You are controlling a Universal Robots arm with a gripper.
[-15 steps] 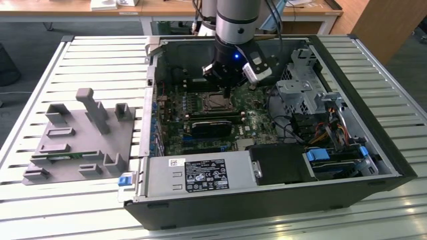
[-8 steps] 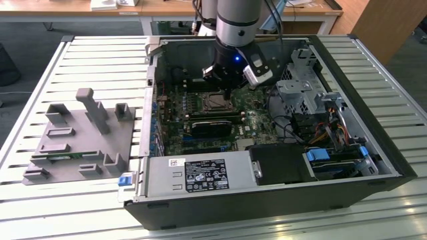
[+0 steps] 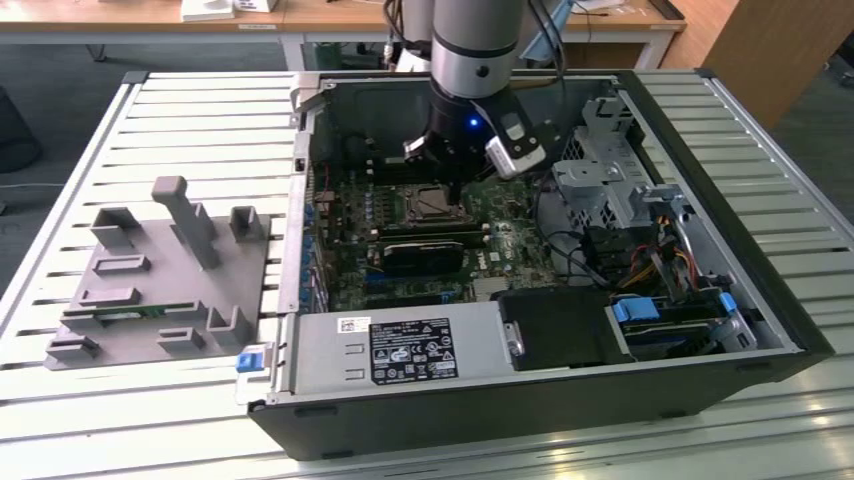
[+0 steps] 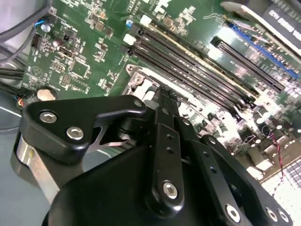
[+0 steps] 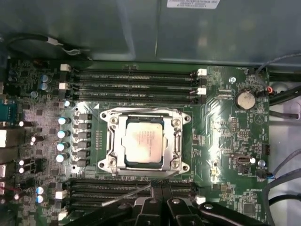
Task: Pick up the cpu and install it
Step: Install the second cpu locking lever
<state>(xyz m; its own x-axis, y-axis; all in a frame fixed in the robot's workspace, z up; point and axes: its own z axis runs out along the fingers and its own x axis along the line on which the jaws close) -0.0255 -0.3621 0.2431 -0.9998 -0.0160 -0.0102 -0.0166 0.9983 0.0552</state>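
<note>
Hovering inside the open computer case [image 3: 747, 330], the gripper [image 5: 160, 188] sits low over the motherboard [image 5: 225, 141], just beside the socket frame [image 5: 146, 141] on the side nearest the lower bank of memory slots [image 5: 131, 188]. The cpu [image 5: 145, 141] lies flat within that frame, its silver top fully exposed and its edges square to the frame, so it appears seated; whether it is fully home cannot be confirmed from these views. In both wrist views the two fingers [image 4: 164, 113] stand together with no visible gap and nothing between them, so the tool is closed and empty. In the exterior view the arm [image 3: 474, 60] stands near vertical over the socket, and the grey parts fixture [image 3: 160, 280] rests on the slatted table [image 3: 200, 110], well apart from the case at the exterior view's left. Judgement: the placing looks done, and the work at hand is finishing at the socket. Good practice is to keep the closed tips clear of the chip's top and of the small capacitors [image 5: 62, 134] beside the frame, to apply any contact straight down without sideways drag, and to avoid the memory slot latches [image 5: 201, 73]. The main risk is a tilted chip being pressed against the socket.
</note>
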